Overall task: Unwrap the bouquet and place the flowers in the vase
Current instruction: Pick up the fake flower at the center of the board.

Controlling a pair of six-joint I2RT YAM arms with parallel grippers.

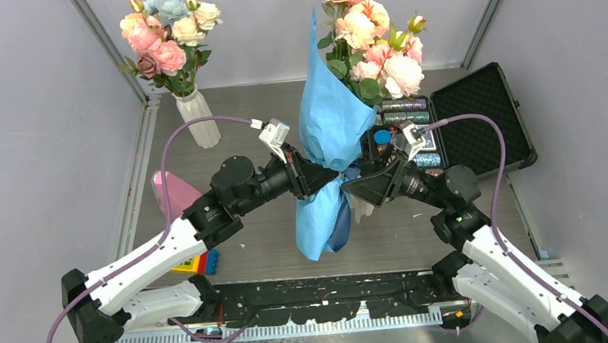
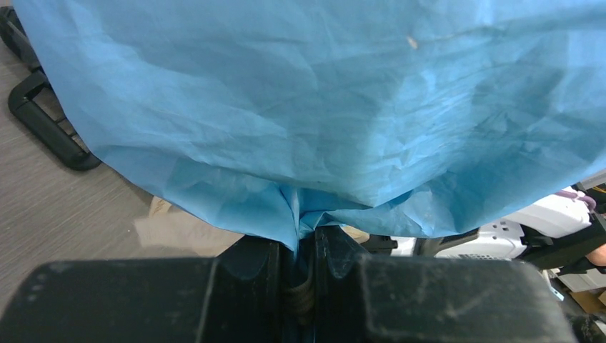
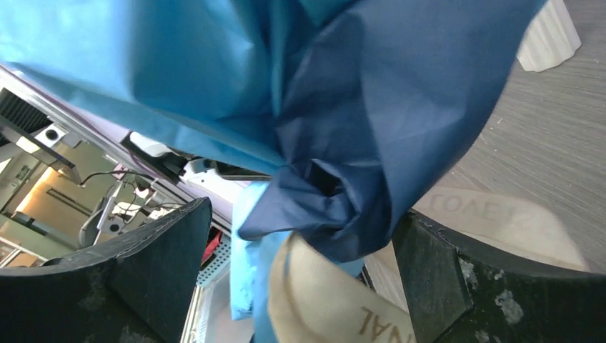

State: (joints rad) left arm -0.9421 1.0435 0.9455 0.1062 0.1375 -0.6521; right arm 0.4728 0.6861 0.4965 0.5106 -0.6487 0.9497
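Jaws on the left gripper (image 1: 311,176) were pinched together on the bouquet (image 1: 327,116) at its gathered waist, holding it upright at the centre of the top view. Those of the right gripper (image 1: 360,182) stood wide apart around the same waist. A tug on the cream ribbon (image 3: 314,300) might drag the top-heavy bundle out of that thin pinch, or snag paper. Its crinkled wrap was light blue outside and dark blue within, with pink and cream flowers (image 1: 372,35) above. The vase (image 1: 198,118) stood upper left.
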